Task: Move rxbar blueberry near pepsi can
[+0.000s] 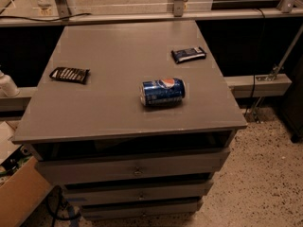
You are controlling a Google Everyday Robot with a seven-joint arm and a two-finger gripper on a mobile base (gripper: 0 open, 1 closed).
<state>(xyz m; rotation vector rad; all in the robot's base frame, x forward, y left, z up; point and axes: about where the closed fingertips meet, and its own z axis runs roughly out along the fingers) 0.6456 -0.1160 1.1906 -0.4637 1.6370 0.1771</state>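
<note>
The pepsi can (162, 91) lies on its side near the middle of the grey cabinet top (118, 56), its logo facing up. The rxbar blueberry (189, 55), a dark navy wrapper with white lettering, lies flat toward the back right of the top, well apart from the can. My gripper is not in view, and no part of the arm shows.
A black-brown striped wrapper (69, 74) lies at the left side of the top. Drawers (135, 169) sit below the front edge. A cardboard box (19, 193) stands on the floor at lower left. A metal rail (142, 17) runs behind the cabinet.
</note>
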